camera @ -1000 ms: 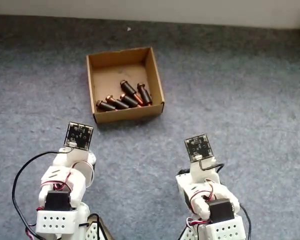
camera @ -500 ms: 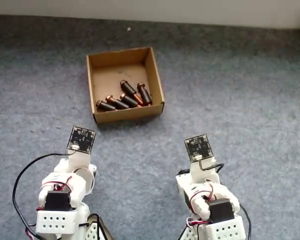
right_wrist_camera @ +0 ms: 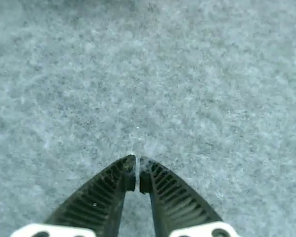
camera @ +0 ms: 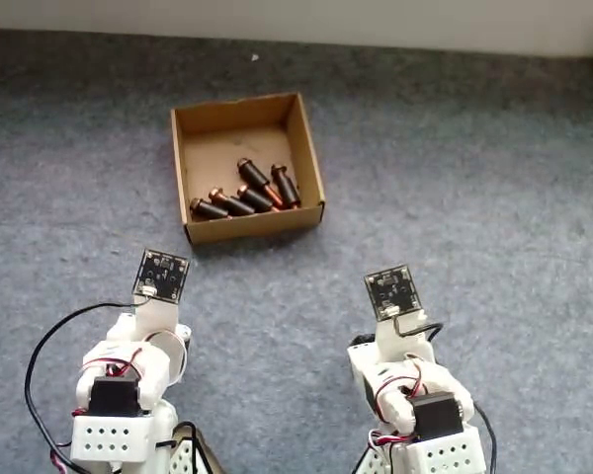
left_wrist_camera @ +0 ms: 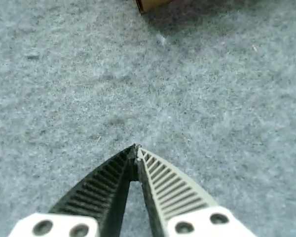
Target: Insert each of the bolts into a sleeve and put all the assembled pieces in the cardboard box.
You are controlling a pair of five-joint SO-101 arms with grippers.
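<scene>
The cardboard box [camera: 304, 143] stands on the grey carpet at the back centre-left. Inside it lie several bolts in dark sleeves [camera: 247, 193], copper heads showing, bunched toward the near wall. My left arm [camera: 138, 346] is folded back near the front left, well short of the box. Its gripper [left_wrist_camera: 136, 149] is shut over bare carpet with nothing in it, and a corner of the box [left_wrist_camera: 153, 5] shows beyond it. My right arm [camera: 405, 355] is folded back at the front right. The right gripper [right_wrist_camera: 136, 160] is shut and empty above bare carpet.
Grey carpet [camera: 474, 178] covers the whole work surface. A pale wall strip [camera: 376, 20] runs along the far edge. Cables [camera: 40, 355] loop beside the left arm's base.
The left arm has drawn back toward its base, its wrist camera board moving slightly nearer the front. The right arm and the box contents are unchanged.
</scene>
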